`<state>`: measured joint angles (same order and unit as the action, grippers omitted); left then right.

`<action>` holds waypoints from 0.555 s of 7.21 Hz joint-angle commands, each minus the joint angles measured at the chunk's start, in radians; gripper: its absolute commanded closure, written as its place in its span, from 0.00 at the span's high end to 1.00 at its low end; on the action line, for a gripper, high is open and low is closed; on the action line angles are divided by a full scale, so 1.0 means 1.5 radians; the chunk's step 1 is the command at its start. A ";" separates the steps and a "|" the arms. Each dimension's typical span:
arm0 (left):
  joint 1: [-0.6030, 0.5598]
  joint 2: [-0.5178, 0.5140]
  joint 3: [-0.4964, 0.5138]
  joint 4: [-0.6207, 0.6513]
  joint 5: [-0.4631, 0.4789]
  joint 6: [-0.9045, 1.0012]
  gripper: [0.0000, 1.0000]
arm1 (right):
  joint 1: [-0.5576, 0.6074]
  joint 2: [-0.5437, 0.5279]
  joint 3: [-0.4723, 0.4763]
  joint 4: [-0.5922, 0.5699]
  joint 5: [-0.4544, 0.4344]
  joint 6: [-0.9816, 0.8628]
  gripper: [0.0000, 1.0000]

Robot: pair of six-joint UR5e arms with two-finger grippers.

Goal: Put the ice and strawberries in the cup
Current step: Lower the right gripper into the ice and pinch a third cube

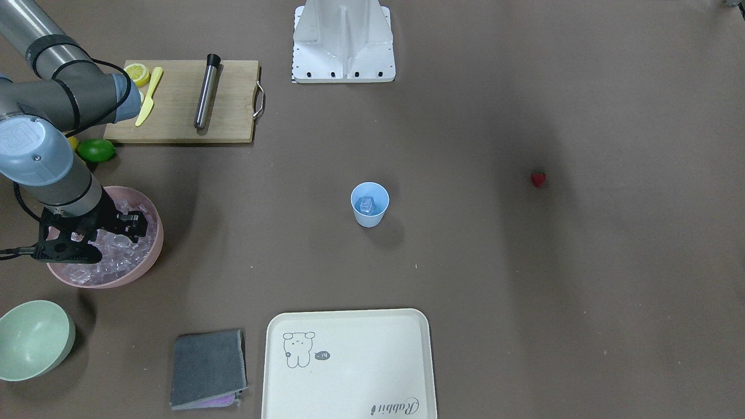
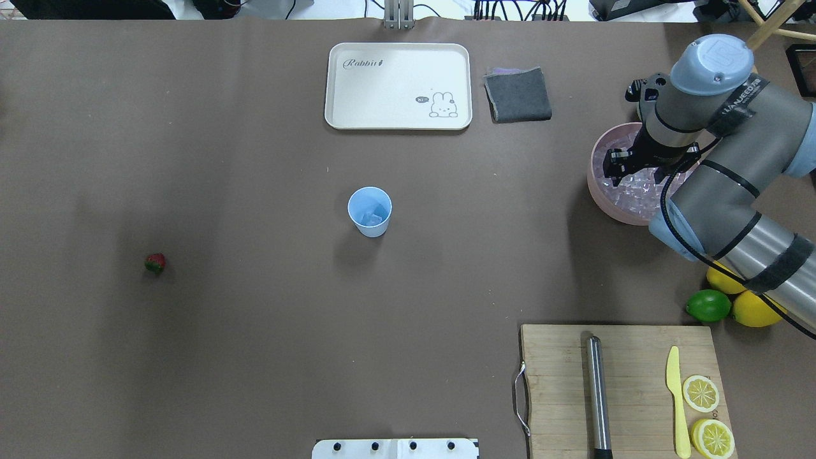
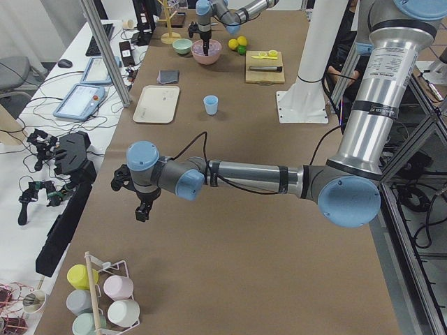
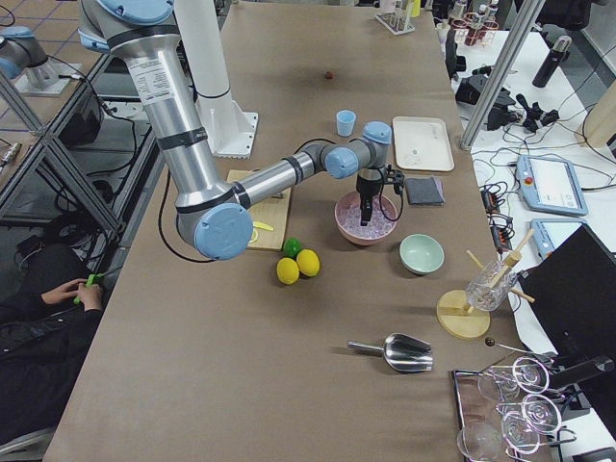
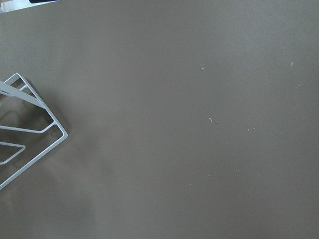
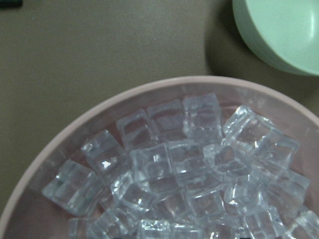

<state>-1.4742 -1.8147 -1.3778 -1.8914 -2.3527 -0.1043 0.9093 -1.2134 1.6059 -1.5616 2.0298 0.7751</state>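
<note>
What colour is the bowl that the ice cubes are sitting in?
Pale pink. The bowl shows best in the exterior front-facing view.

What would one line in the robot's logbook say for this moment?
right arm: jaws over ice in pink bowl | cup: ice inside | strawberry: on table, far from cup | left arm: elsewhere

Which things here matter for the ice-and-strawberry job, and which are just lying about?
Job: cup, ice, pink bowl holding it, strawberry.
Lying about: tray, grey cloth, green bowl, cutting board, knife, steel tube, lemon halves, lime, whole lemons.
</note>
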 commanded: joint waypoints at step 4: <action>0.000 0.000 -0.002 0.000 0.001 0.000 0.98 | 0.018 0.000 0.010 0.000 0.009 -0.007 0.13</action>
<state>-1.4742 -1.8147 -1.3797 -1.8914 -2.3516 -0.1043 0.9221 -1.2146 1.6145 -1.5616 2.0348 0.7652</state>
